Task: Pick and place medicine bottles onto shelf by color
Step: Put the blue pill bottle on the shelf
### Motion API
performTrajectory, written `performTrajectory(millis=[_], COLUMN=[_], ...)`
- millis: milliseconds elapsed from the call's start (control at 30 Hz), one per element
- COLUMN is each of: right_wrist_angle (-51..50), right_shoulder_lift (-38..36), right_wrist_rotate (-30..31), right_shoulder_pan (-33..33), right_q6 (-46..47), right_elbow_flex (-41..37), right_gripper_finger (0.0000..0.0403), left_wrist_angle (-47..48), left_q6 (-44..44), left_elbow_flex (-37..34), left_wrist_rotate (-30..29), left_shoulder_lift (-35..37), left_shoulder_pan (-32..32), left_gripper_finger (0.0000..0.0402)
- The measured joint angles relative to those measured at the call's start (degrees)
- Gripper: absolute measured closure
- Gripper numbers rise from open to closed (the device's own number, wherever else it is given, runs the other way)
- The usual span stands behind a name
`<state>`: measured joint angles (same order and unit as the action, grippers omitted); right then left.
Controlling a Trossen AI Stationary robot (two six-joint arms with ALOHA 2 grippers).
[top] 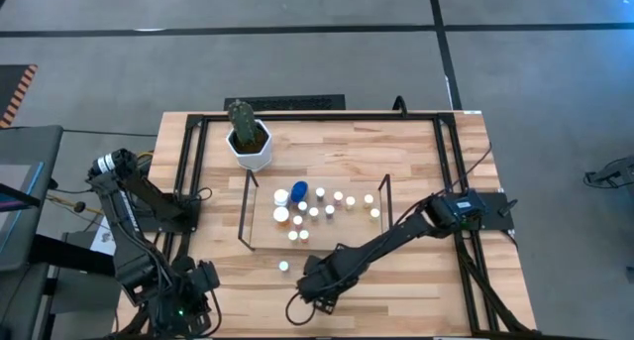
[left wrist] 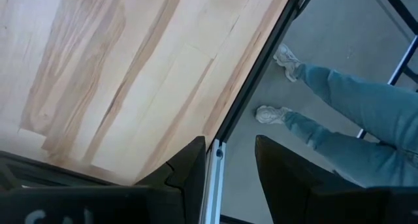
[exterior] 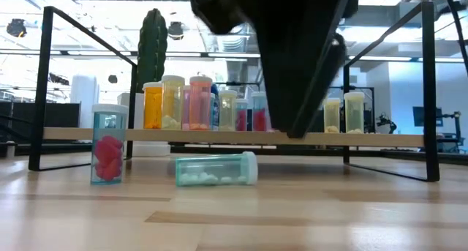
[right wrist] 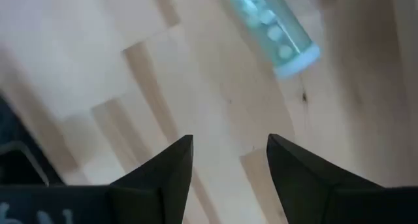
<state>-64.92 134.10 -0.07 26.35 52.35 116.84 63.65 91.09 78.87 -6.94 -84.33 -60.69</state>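
The light-wood shelf (top: 260,231) stands mid-table and carries several small bottles (top: 315,212), among them one with a blue cap (top: 299,190); they stand in a row in the low view (exterior: 190,103). In front of the shelf, a clear bottle of pink pills (exterior: 108,143) stands upright (top: 284,267). A pale green bottle with a white cap (exterior: 216,169) lies on its side on the table. My right gripper (top: 309,283) hangs open and empty above the table, with the lying bottle (right wrist: 271,28) ahead of its fingers (right wrist: 228,162). My left gripper (top: 203,279) is open and empty at the table's near left corner.
A cactus in a white hexagonal pot (top: 250,137) stands behind the shelf's left end. The black frame's rails (top: 188,171) run along the table's sides. A person's legs in jeans and pale shoes (left wrist: 339,100) show on the floor beyond the table edge in the left wrist view.
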Motion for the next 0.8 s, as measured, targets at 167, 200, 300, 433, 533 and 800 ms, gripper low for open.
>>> performTrajectory(millis=[167, 200, 300, 433, 533, 800], right_wrist_angle=[2.0, 1.98, 1.82, 2.41, 3.58, 5.58], right_shoulder_lift=[-1.61, -1.6, -1.53, -1.53, -1.53, -0.58], right_wrist_rotate=[2.98, 4.09, 5.54, 7.65, 7.79, 6.25], right_shoulder_pan=[-0.2, -0.35, -1.04, -2.6, -3.74, -4.04], right_q6=[-13.94, -16.56, -21.77, -24.21, -25.96, -30.42], right_elbow_flex=[0.09, 0.09, 0.02, 0.04, 0.04, 0.01], right_gripper_finger=[0.018, 0.0181, 0.0185, 0.019, 0.0191, 0.019], left_wrist_angle=[0.05, 0.07, 0.05, -0.05, -0.07, 0.0], left_q6=[0.0, 0.0, 0.02, 0.04, 0.04, 0.11], left_elbow_flex=[0.0, 0.0, 0.0, 0.0, 0.0, 0.0], left_wrist_rotate=[-0.02, -0.02, -0.35, -0.98, -1.03, -1.05], left_shoulder_lift=[0.0, 0.0, 0.0, 0.0, 0.0, 0.0], left_shoulder_pan=[0.04, 0.04, 0.04, 0.04, 0.04, 0.04], left_gripper_finger=[0.0282, 0.0282, 0.0282, 0.0282, 0.0282, 0.0282])
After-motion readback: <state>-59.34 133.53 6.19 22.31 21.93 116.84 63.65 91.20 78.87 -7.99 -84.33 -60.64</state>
